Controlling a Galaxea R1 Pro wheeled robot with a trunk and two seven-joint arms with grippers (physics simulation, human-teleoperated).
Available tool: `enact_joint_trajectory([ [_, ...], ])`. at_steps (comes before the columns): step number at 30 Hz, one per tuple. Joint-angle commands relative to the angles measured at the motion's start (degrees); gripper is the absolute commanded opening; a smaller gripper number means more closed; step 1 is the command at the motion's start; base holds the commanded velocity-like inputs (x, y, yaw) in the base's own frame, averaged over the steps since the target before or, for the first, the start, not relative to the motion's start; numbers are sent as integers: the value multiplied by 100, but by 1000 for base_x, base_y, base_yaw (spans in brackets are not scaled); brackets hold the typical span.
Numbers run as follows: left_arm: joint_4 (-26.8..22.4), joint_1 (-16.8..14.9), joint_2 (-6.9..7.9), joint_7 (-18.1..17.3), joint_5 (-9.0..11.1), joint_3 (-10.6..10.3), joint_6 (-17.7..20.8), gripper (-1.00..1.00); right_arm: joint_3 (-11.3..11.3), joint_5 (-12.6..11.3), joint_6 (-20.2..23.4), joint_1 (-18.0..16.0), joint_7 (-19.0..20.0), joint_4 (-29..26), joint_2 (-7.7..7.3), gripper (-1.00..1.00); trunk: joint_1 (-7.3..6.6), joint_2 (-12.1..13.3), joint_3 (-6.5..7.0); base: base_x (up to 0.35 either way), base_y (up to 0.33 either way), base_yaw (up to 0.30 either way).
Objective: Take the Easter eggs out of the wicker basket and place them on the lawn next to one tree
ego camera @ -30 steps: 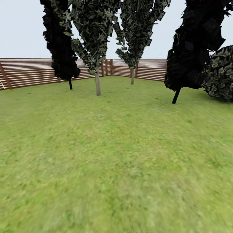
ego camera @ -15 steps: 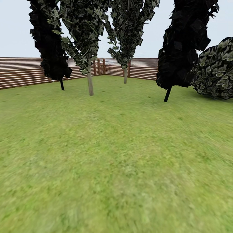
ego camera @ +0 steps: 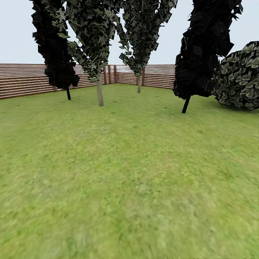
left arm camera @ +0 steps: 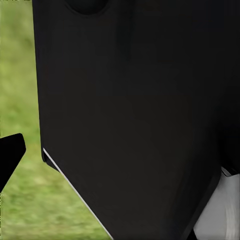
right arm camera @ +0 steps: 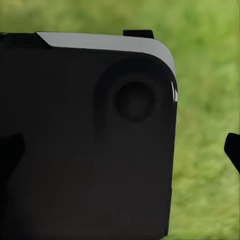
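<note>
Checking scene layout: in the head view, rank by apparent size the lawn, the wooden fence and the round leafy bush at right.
1. lawn
2. wooden fence
3. round leafy bush, cut off by the picture's edge; it also stands nearer than the fence, so this ranks looks only.

Our left wrist camera faces black body panel (left arm camera: pixel 135 110) close up; dark fingertip (left arm camera: pixel 10 152) beside it. Right wrist: black panel (right arm camera: pixel 85 140), fingertip (right arm camera: pixel 233 150). Jaw states unreadable.

The head view has panned right, trees (ego camera: pixel 99 90) sliding left; then settled.
</note>
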Motion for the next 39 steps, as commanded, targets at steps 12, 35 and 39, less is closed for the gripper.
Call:
enact_joint_trajectory([
  [12, -11, 4, -2, -3, 32, 31, 0, 100, -15, -17, -24, -3, 9, 18, 12, 100, 0, -2, -4, 0, 0, -254],
  [35, -11, 4, -2, -3, 30, 31, 0, 100, -12, -16, -28, -3, 4, 22, 17, 100, 0, -2, -4, 0, 0, -289],
  [39, -11, 4, -2, -3, 27, 31, 0, 100, -13, -17, -28, -3, 4, 22, 17, 100, 0, -2, -4, 0, 0, -289],
])
